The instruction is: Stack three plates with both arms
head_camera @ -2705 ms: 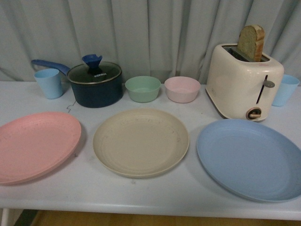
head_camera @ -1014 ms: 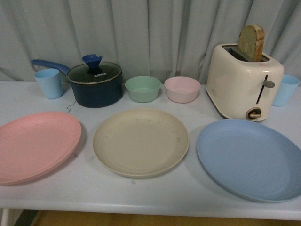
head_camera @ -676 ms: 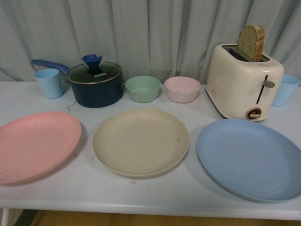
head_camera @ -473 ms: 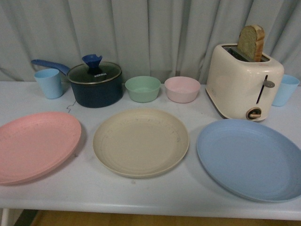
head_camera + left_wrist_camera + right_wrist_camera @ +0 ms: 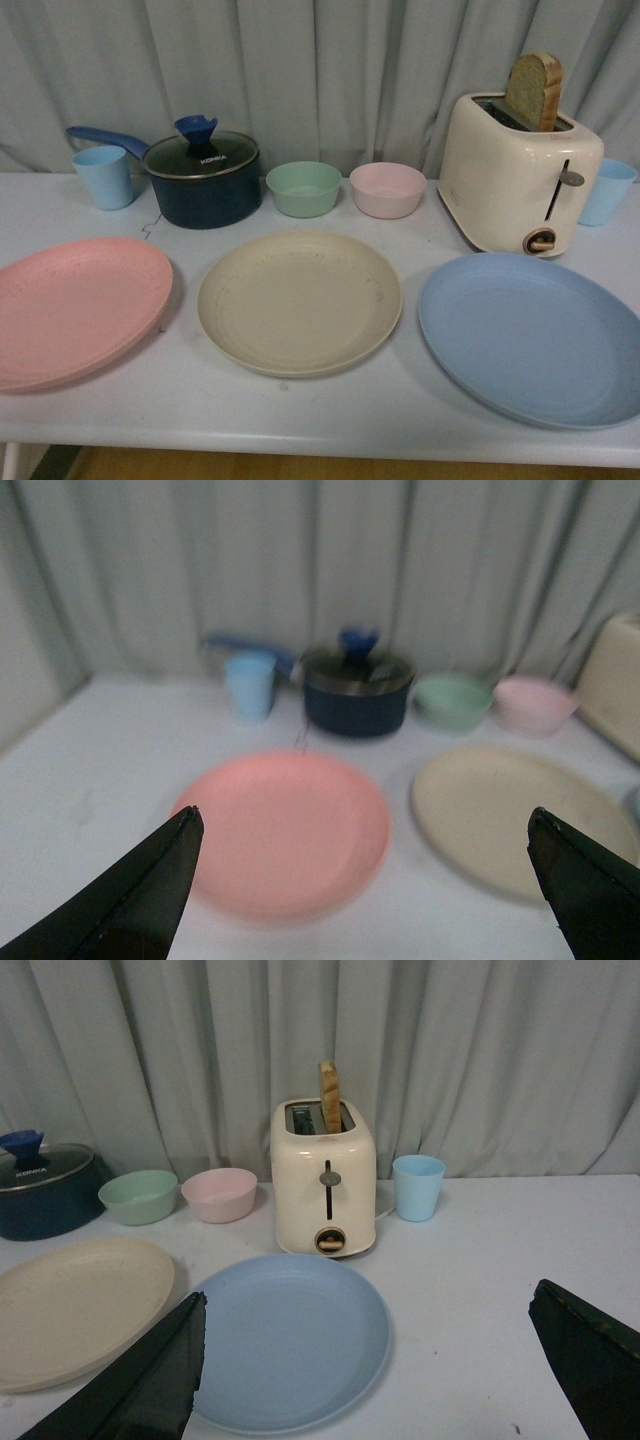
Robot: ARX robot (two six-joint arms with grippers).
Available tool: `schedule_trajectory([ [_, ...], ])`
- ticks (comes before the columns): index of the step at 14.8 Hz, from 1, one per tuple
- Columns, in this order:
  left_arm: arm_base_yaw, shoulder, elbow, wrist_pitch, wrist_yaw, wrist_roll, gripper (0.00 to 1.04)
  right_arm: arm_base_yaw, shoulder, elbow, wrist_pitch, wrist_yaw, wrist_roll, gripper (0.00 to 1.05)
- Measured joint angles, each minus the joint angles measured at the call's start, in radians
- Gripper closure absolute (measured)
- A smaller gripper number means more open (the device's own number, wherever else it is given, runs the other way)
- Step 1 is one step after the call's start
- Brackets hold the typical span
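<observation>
Lying in a row near the front edge of a pale table [image 5: 300, 415], three round plates sit apart, none stacked: the pink plate [image 5: 80, 310] on the robot's left, the beige plate [image 5: 300, 300] in the middle, the blue plate [image 5: 530, 335] on the right. Neither arm shows in the front view. The left gripper [image 5: 365, 815] hangs spread wide and empty, with the pink plate ahead of and below it. The right gripper [image 5: 368, 1298], equally wide and empty, faces the blue plate. Each arm looks nearest its own outer plate, and the beige one between them is the likely base.
</observation>
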Motion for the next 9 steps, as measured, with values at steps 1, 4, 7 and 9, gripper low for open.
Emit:
schedule_trajectory([
  [1, -0.059, 0.154, 0.115, -0.247, -0.181, -0.105, 0.07, 0.0, 0.0, 0.0, 0.0, 0.002, 0.001, 0.06],
  [4, 0.05, 0.551, 0.349, 0.007, -0.162, -0.158, 0.07, 0.0, 0.0, 0.0, 0.0, 0.0, 0.0, 0.06],
  [7, 0.124, 1.18, 0.592, 0.297, 0.026, -0.062, 0.07, 0.0, 0.0, 0.0, 0.0, 0.0, 0.0, 0.06],
  [9, 0.132, 1.329, 0.674, 0.296, 0.046, -0.023, 0.07, 0.0, 0.0, 0.0, 0.0, 0.0, 0.0, 0.06],
])
